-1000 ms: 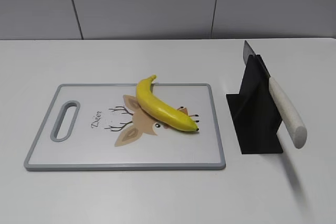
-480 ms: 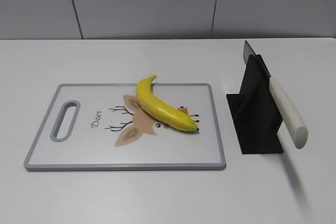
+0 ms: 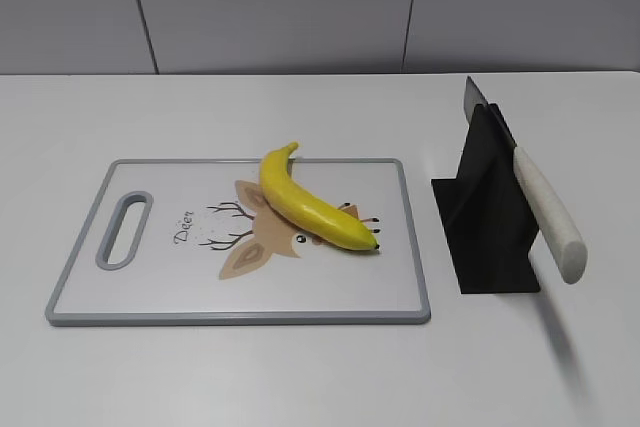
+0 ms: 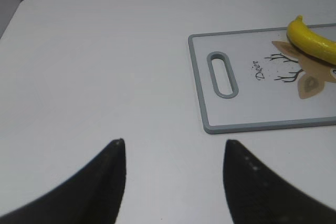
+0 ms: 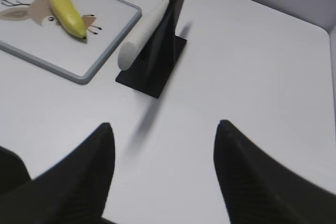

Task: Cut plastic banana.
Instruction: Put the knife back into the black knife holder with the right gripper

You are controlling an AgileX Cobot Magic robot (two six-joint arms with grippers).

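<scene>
Exterior: plastic banana [image 3: 314, 207] flat on the cutting board [image 3: 150, 297], long axis diagonal, knife [image 3: 545, 212] in its stand [image 3: 485, 237] to the right. Left wrist: left gripper [image 4: 173, 153] spread, empty — banana far ahead-right. Right wrist: right gripper [image 5: 164, 135] spread, empty — knife handle ahead-left, nearer this arm.

I count one banana [image 3: 312, 206], lying on one cutting board [image 3: 150, 292]. Beside them I see one knife [image 3: 541, 209] and one black stand [image 3: 488, 217] under it, all on one white table [image 3: 300, 377]. I have two grippers of my own, left [image 4: 173, 150] and right [image 5: 164, 132], each with two dark fingers.
</scene>
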